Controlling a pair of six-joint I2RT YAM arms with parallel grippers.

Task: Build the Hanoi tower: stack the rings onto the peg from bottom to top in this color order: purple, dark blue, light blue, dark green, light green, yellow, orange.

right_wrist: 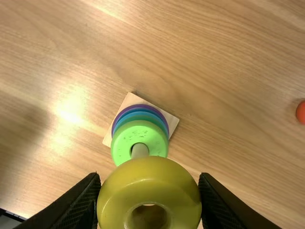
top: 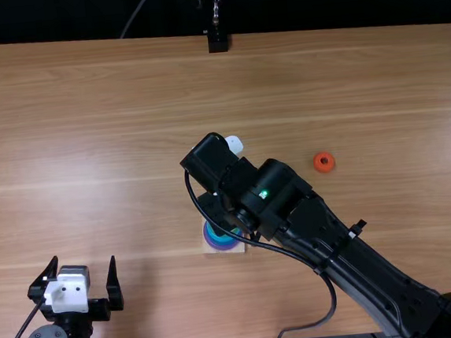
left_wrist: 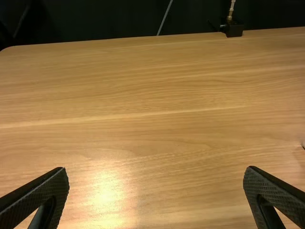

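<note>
Near the peg (right_wrist: pixel 140 151), the right pincer (right_wrist: pixel 149 179) grips the yellow ring (right_wrist: pixel 116 195) for the sixth placement, which requires coaxial alignment before lowering onto the light green ring (right_wrist: pixel 125 139); the left pincer (top: pixel 83 260) stands wide and empty, the orange ring (top: pixel 324 170) resting on the tabletop (top: pixel 113 147).

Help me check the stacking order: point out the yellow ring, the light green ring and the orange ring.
Yellow ring (right_wrist: pixel 150 183), right wrist view, on its face beside the hole.
Light green ring (right_wrist: pixel 125 139), right wrist view, on its flat face.
Orange ring (top: pixel 317 163), top view, on its body beside the hole.
</note>
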